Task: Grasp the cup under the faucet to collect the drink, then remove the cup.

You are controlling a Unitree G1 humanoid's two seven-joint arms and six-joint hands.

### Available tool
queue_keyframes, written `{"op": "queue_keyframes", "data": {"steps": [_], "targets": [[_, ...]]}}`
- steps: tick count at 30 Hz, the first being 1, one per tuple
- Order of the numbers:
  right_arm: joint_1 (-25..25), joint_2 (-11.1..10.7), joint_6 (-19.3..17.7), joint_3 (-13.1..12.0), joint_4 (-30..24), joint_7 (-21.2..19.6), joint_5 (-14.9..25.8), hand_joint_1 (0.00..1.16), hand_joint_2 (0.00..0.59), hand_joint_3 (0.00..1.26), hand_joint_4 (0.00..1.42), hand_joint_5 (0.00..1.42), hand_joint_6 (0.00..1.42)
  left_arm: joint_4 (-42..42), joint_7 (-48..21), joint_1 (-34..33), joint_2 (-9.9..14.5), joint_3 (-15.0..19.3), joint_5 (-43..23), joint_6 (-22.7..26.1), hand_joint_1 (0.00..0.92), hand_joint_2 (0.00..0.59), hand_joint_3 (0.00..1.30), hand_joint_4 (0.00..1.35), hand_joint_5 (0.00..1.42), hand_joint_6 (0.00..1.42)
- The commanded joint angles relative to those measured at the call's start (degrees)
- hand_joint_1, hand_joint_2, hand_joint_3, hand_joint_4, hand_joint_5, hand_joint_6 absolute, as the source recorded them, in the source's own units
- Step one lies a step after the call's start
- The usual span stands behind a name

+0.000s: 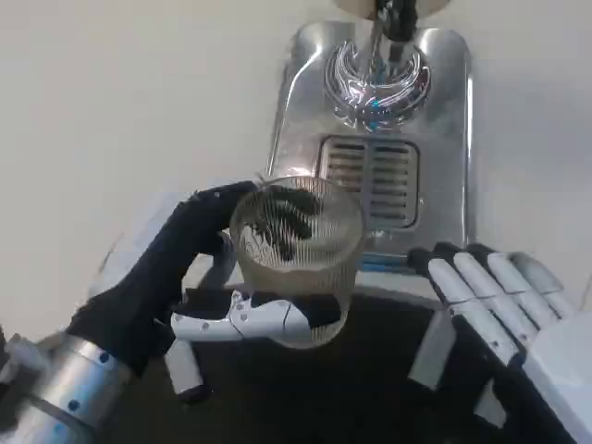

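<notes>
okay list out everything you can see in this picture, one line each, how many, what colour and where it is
cup: one, clear ribbed glass, centre, held up in front of the drip tray
drip tray: one, shiny silver metal with a slotted grate, top centre
faucet: one, dark and silver, top edge above the tray
table: one, white, left and top
left robot hand: one, black with white fingers, centre left, grips the cup
right robot hand: one, white and black, lower right, fingers apart, holds nothing
left forearm: one, silver, bottom left corner

Clearance around dispenser: open at left, crowded in front.
Bare white table (120, 102) left of steel drip tray (444, 139); faucet (396, 23) overhangs its grille (370, 176); ribbed glass cup (296, 259) and right hand (490, 296) flank the front edge.
</notes>
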Motion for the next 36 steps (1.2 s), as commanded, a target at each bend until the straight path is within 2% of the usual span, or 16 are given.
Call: {"op": "queue_keyframes", "data": {"steps": [1, 12, 16, 21, 24, 31, 36], "targets": [[1.9, 0.4, -0.1, -0.2, -0.8, 0.0, 0.4, 0.56, 0.445, 0.03, 0.00, 0.00, 0.00, -1.1, -0.4, 0.5, -0.3, -0.3, -0.8, 0.3, 0.776, 0.115, 1.06, 1.27, 1.35, 1.42], [2.0, 0.8, 0.4, -0.5, -1.3, 0.2, 0.7, 0.56, 0.447, 0.03, 0.00, 0.00, 0.00, 0.3, 0.7, 0.4, -1.5, 0.2, -0.7, 1.0, 0.776, 0.115, 1.06, 1.27, 1.35, 1.42], [3.2, 1.9, 0.5, -0.8, -1.9, -0.3, 0.7, 0.56, 0.449, 0.03, 0.00, 0.00, 0.00, 6.2, 3.1, -3.9, -2.7, 2.3, -0.7, 2.2, 0.776, 0.115, 1.06, 1.27, 1.35, 1.42], [5.1, 2.8, 0.0, -1.8, -2.3, -1.0, 1.2, 0.56, 0.459, 0.03, 0.00, 0.00, 0.00, 13.2, 5.2, -9.8, -2.9, 2.3, 0.8, 0.7, 0.776, 0.115, 1.06, 1.27, 1.35, 1.42], [5.6, 3.1, 0.0, -1.9, -2.8, -0.9, 1.4, 0.55, 0.462, 0.04, 0.00, 0.00, 0.00, 20.1, 6.5, -15.0, -3.1, 0.8, 3.0, -2.2, 0.776, 0.115, 1.06, 1.27, 1.36, 1.42], [5.5, 3.5, 0.5, -2.2, -2.9, -0.5, 1.5, 0.55, 0.462, 0.04, 0.00, 0.00, 0.00, 29.7, 9.8, -21.4, -4.0, -2.1, 6.6, -7.6, 0.776, 0.115, 1.06, 1.27, 1.36, 1.42], [5.5, 4.6, 0.9, -1.2, -2.8, -0.4, 0.7, 0.55, 0.462, 0.04, 0.00, 0.00, 0.00, 38.6, 11.7, -26.8, -4.4, -4.2, 8.4, -11.7, 0.776, 0.115, 1.06, 1.27, 1.36, 1.42]]}}
